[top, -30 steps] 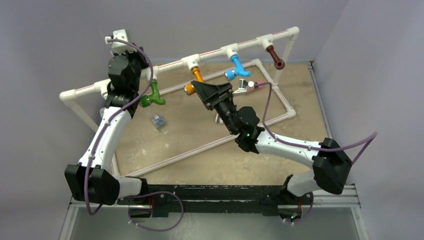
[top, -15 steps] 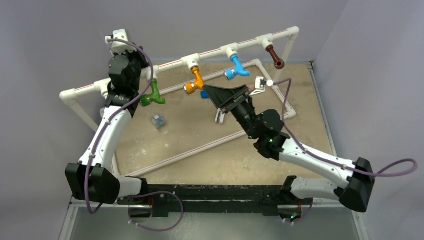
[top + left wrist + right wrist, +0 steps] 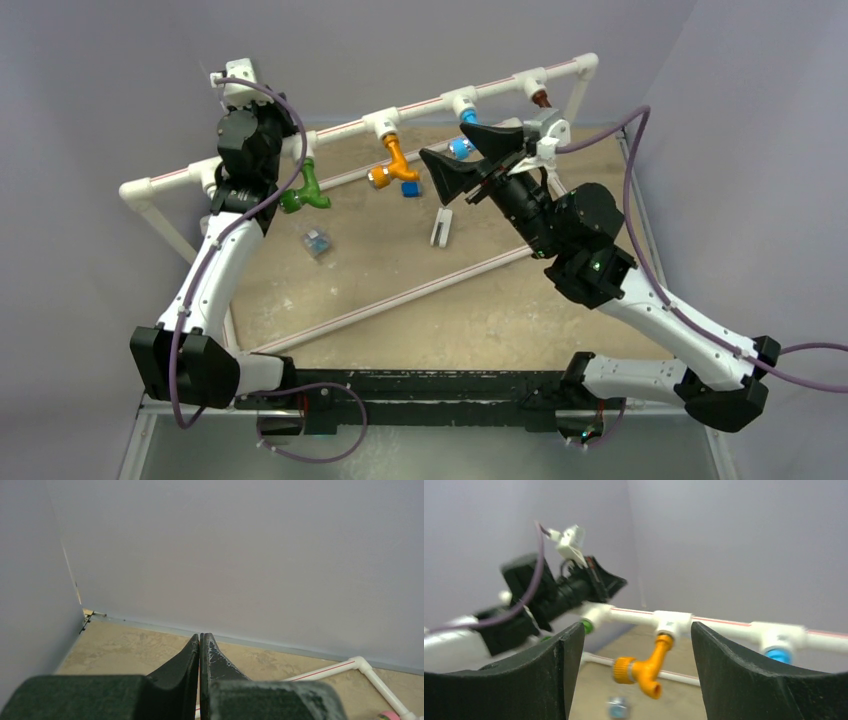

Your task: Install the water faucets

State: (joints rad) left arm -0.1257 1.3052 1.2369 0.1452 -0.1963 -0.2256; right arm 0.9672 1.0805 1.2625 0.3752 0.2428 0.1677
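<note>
Left jaws pressed together, empty; right jaws spread, empty, just in front of pipe point(image 3: 420, 104); faucets hang off pipe: green point(image 3: 305, 192), orange point(image 3: 392, 165), blue point(image 3: 460, 148), brown point(image 3: 541, 98) mostly hidden.

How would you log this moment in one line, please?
left gripper: shut, empty | right gripper: open, empty | orange faucet: on pipe | green faucet: on pipe

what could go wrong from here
The open right tool hangs close to the pipe rail; a swing could knock the blue faucet or brown faucet loose. Its purple cable loops beside the rail's far corner and might snag there.
</note>
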